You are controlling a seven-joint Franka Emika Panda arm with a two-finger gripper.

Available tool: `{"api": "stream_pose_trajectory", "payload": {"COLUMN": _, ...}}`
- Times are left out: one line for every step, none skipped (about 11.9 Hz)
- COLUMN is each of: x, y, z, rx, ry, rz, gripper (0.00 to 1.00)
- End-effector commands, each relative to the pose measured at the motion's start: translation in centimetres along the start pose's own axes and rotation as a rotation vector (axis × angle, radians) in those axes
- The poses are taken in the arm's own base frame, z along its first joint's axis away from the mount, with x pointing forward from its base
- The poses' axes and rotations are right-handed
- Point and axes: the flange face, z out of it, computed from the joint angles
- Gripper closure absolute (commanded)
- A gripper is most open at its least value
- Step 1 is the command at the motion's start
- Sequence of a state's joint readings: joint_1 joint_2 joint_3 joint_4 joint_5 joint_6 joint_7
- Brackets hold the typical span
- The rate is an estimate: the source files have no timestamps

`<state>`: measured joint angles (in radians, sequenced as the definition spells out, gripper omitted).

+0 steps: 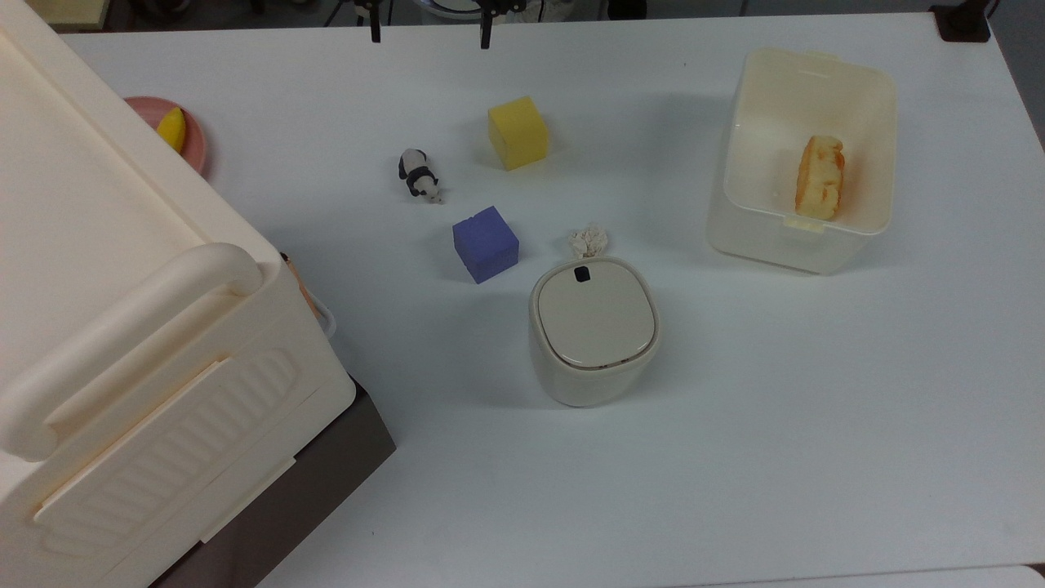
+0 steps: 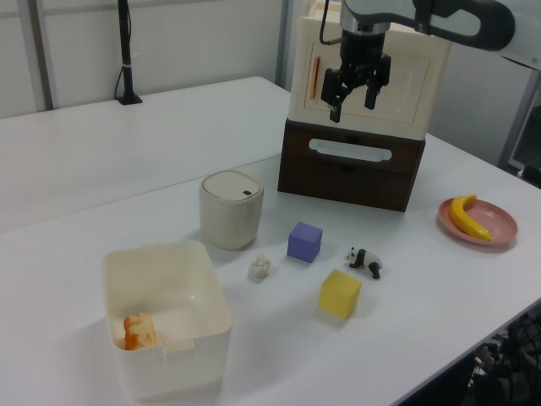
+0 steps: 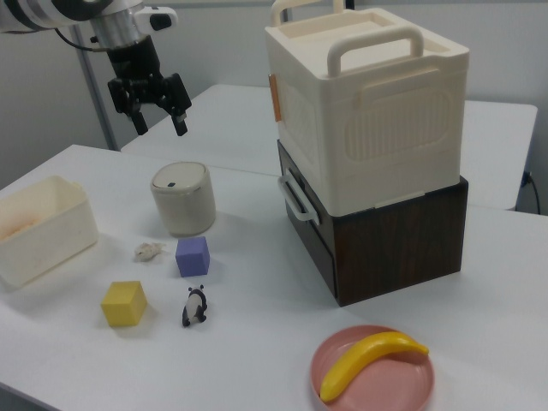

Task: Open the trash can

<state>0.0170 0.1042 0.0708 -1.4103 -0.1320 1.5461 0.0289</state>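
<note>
1. Two fingers of my gripper [image 2: 354, 99] hang spread apart in the air with nothing between them; in the right view the gripper [image 3: 159, 122] sits high above the desk [image 1: 816, 408], up and to the right view's left of the trash can [image 3: 183, 199].
2. I see the trash can [image 1: 593, 331] standing upright near the middle of the desk, its flat lid [image 1: 595, 317] down and a small black square mark [image 1: 582, 274] at one edge of the lid.
3. A crumpled white scrap [image 1: 588, 240] lies just beside the trash can, and a purple cube [image 1: 485, 243] sits near it on the top view's left.
4. Farther off I see a yellow cube [image 1: 518, 132] and a small panda figure [image 1: 420, 175].
5. A translucent cream tub [image 1: 849, 237] stands well apart on the top view's right, with an orange-and-white piece of food [image 1: 820, 177] inside.
6. A big cream storage box [image 3: 368, 103] with a handle rests on a dark brown drawer unit [image 3: 385, 240], and a banana [image 3: 370, 362] lies on a pink plate [image 3: 411, 390].
</note>
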Motion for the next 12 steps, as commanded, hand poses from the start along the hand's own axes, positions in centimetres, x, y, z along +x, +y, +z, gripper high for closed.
{"api": "stream_pose_trajectory", "payload": {"x": -0.5, "y": -2.5, "z": -0.6, "rx": 0.018, "ry": 0.04, "rz": -0.017, "gripper": 0.0}}
{"api": "stream_pose_trajectory", "payload": {"x": -0.6, "y": -2.7, "z": -0.6, "rx": 0.019, "ry": 0.039, "rz": -0.018, "gripper": 0.0}}
{"api": "stream_pose_trajectory", "payload": {"x": -0.6, "y": -2.8, "z": -0.7, "rx": 0.019, "ry": 0.04, "rz": -0.002, "gripper": 0.0}}
{"api": "stream_pose_trajectory", "payload": {"x": -0.6, "y": -2.9, "z": -0.7, "rx": 0.019, "ry": 0.036, "rz": 0.016, "gripper": 0.0}}
{"api": "stream_pose_trajectory", "payload": {"x": -0.7, "y": -3.6, "z": -0.8, "rx": 0.02, "ry": 0.034, "rz": 0.011, "gripper": 0.0}}
{"api": "stream_pose_trajectory", "payload": {"x": -0.8, "y": -3.9, "z": -0.7, "rx": 0.018, "ry": 0.029, "rz": 0.007, "gripper": 0.0}}
{"api": "stream_pose_trajectory", "payload": {"x": -0.9, "y": -4.0, "z": -0.6, "rx": 0.017, "ry": 0.02, "rz": 0.005, "gripper": 0.0}}
{"api": "stream_pose_trajectory", "payload": {"x": -0.9, "y": -4.0, "z": -0.6, "rx": 0.015, "ry": 0.018, "rz": 0.005, "gripper": 0.0}}
{"api": "stream_pose_trajectory", "payload": {"x": -0.9, "y": -3.8, "z": -0.5, "rx": 0.015, "ry": 0.018, "rz": 0.008, "gripper": 0.0}}
{"api": "stream_pose_trajectory", "payload": {"x": -0.8, "y": -3.7, "z": -0.1, "rx": 0.012, "ry": 0.012, "rz": 0.009, "gripper": 0.0}}
{"api": "stream_pose_trajectory", "payload": {"x": -0.5, "y": -3.6, "z": 0.4, "rx": 0.012, "ry": 0.011, "rz": 0.012, "gripper": 0.0}}
{"api": "stream_pose_trajectory", "payload": {"x": -0.4, "y": -3.6, "z": 1.1, "rx": 0.008, "ry": 0.001, "rz": 0.011, "gripper": 0.0}}
